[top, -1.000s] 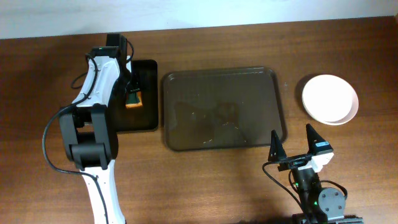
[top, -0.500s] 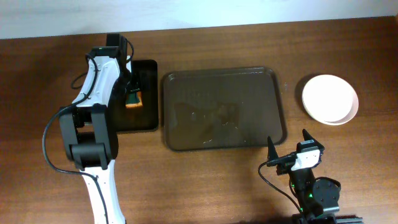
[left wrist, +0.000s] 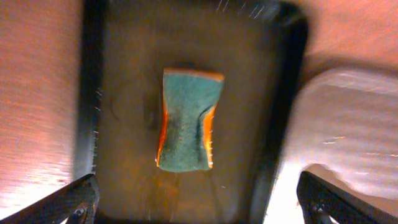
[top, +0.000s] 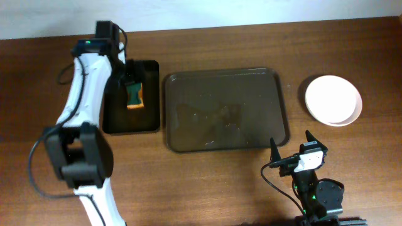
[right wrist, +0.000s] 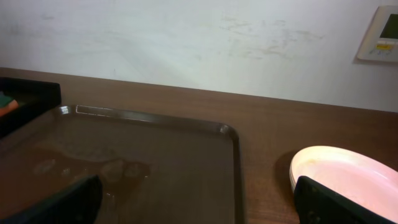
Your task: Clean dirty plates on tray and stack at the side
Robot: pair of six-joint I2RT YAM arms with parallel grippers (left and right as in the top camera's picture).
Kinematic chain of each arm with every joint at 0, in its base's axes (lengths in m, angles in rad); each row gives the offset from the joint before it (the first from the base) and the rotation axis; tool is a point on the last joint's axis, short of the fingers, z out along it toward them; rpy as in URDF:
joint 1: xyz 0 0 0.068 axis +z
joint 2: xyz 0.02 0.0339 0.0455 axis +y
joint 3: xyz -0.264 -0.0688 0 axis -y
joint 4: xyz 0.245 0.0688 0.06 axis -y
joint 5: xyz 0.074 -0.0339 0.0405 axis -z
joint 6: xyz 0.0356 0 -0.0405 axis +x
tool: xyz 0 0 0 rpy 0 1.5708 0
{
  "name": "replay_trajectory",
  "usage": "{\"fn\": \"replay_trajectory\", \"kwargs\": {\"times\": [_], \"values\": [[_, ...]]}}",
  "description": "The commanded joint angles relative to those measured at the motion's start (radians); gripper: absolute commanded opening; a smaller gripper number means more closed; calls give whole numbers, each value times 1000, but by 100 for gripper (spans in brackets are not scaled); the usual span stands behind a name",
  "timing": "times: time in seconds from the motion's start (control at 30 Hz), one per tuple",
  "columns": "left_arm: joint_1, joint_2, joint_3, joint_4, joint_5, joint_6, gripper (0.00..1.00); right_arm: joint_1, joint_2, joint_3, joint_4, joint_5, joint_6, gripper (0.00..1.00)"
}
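Note:
The brown tray [top: 182,141] lies mid-table with only wet smears on it; it also shows in the right wrist view [right wrist: 155,155]. White plates [top: 333,100] sit stacked on the table to its right and show in the right wrist view [right wrist: 348,177]. A green and orange sponge [top: 135,95] lies in the small black tray [top: 130,122]. In the left wrist view the sponge [left wrist: 186,121] lies ahead of my left gripper [left wrist: 199,205], which is open, empty and above it. My right gripper [top: 290,157] is open and empty by the front edge.
A pale wall with a white panel [right wrist: 380,34] stands behind the table's far edge. Bare wood table surrounds both trays. My left arm [top: 78,113] reaches along the table's left side.
My left arm has swung up and toward the far edge, off the sponge, which stays in the black tray. The right gripper drew back toward the front edge earlier, then held still.

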Motion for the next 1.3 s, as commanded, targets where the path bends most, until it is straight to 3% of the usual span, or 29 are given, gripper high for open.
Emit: {"fn": "replay_trajectory", "kwargs": {"times": [0.0,0.07,0.17,0.27,0.37,0.4,0.57,0.67,0.8,0.93,1.1,1.17,1.27], "values": [[-26,-192,8,45,-4,15,99,6,-8,-5,-7,13,-6,98],[-56,-254,-19,56,-4,58,100,6,-8,-5,-7,13,-7,98],[-62,-404,-254,200,-7,76,100,6,-8,-5,-7,13,-7,98],[-63,-769,-765,632,41,161,100,6,-8,-5,-7,13,-7,98],[-63,-1124,-1126,800,37,411,99,6,-8,-5,-7,13,-7,98],[-62,-1265,-1261,901,33,435,99,6,-8,-5,-7,13,-7,98],[-62,-1719,-1611,986,-46,435,100,6,-8,-5,-7,13,-7,98],[-61,-1859,-1790,1117,-45,435,99,6,-8,-5,-7,13,-7,98],[-45,-2017,-1947,1266,-40,431,99,6,-8,-5,-7,13,-7,98],[-8,-2083,-1975,1266,-42,431,99,6,-8,-5,-7,13,-7,98],[17,-2140,-1979,1202,-57,432,99,6,-8,-5,-7,13,-7,98],[19,-2140,-1979,1062,-102,431,100,6,-8,-5,-7,13,-7,98],[32,-2140,-1979,1059,-82,431,99,6,-8,-5,-7,13,-7,98]]}}
